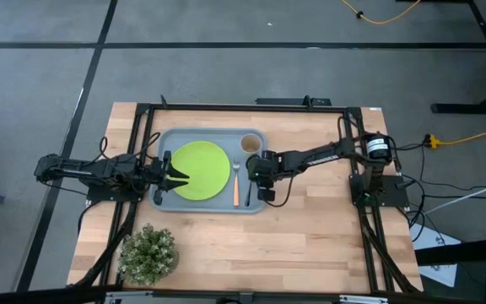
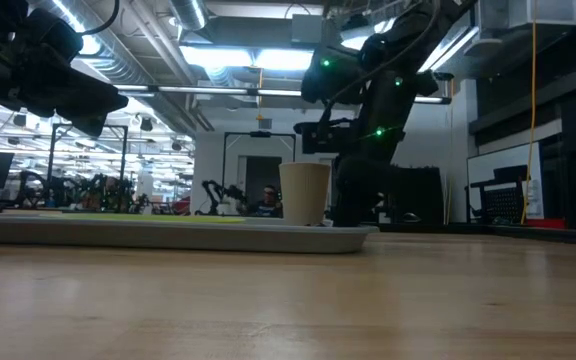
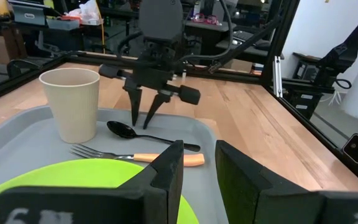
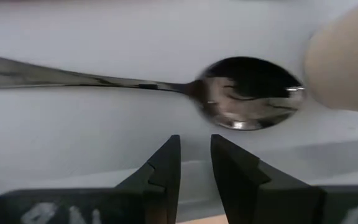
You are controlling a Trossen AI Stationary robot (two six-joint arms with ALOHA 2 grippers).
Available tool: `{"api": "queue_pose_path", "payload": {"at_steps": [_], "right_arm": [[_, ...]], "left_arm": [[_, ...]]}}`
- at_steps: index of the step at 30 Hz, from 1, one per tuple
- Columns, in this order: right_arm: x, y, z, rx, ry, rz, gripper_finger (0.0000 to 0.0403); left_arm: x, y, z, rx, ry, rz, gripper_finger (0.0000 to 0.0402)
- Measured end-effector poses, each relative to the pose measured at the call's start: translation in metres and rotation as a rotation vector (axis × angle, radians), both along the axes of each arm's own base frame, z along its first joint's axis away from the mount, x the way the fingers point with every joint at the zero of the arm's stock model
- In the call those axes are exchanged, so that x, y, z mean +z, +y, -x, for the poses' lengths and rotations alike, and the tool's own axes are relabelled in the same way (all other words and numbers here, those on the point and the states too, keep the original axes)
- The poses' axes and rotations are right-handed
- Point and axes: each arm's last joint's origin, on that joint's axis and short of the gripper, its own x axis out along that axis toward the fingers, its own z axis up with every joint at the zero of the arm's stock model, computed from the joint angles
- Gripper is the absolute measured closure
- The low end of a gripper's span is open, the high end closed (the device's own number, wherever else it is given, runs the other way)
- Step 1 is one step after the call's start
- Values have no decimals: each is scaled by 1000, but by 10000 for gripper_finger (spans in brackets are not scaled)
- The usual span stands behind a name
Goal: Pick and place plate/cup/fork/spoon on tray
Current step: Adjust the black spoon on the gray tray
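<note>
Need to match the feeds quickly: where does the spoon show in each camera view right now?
High view: the spoon lies on the tray, right of the fork.
Low view: not visible; the tray rim hides it.
Left wrist view: the spoon lies beyond the fork, under the right gripper.
Right wrist view: the spoon crosses mid-frame.
Shared landmark: the cup, next to the spoon's bowl.

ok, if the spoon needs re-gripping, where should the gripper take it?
Judging from its pose: mid-handle, from straight above. The spoon lies flat on the tray, its thin handle free, while its bowl sits close beside the cup, and the fork lies alongside.
</note>
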Motion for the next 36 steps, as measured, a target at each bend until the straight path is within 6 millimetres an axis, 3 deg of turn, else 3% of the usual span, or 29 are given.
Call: {"api": "queue_pose_path", "payload": {"at_steps": [14, 36], "right_arm": [[0, -23, 2, -20, 6, 18, 309], [2, -26, -4, 6, -61, 7, 309]], "left_arm": [[0, 0, 0, 0, 0, 0, 315], [0, 0, 0, 0, 0, 0, 315]]}}
